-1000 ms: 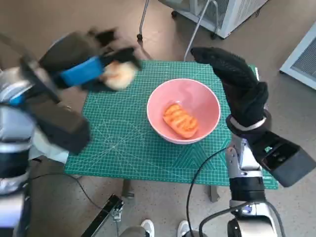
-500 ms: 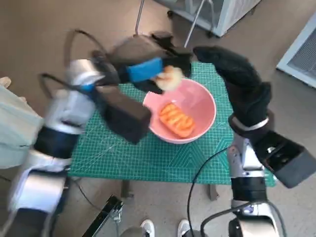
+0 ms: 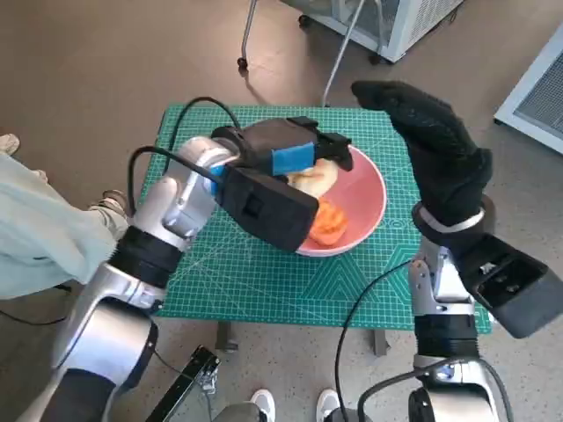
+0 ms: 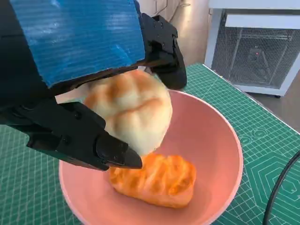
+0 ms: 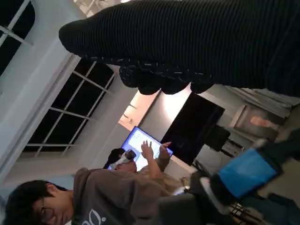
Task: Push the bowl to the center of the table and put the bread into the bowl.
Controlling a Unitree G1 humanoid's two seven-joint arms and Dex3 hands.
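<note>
The pink bowl (image 3: 369, 189) sits on the green mat, near the middle of the table. An orange glazed bread (image 3: 329, 221) lies inside it, also plain in the left wrist view as orange bread (image 4: 159, 180) in the bowl (image 4: 220, 154). My left hand (image 3: 286, 154) holds a pale round bread roll (image 3: 315, 178) just above the bowl's inside; the wrist view shows the roll (image 4: 129, 110) pinched between the black fingers (image 4: 84, 140). My right hand (image 3: 431, 145) is raised beside the bowl's right rim, fingers extended, holding nothing.
The green cutting mat (image 3: 229, 264) covers the small table. A black cable (image 3: 352, 325) hangs at the front edge. Chair legs (image 3: 339, 61) and white units stand beyond the table. A person's light-clad leg (image 3: 35, 237) shows at the left; a person (image 5: 93, 197) appears in the right wrist view.
My left hand has carried the pale roll from the mat's far left to over the bowl and lowered it toward the inside. The right hand stays raised.
</note>
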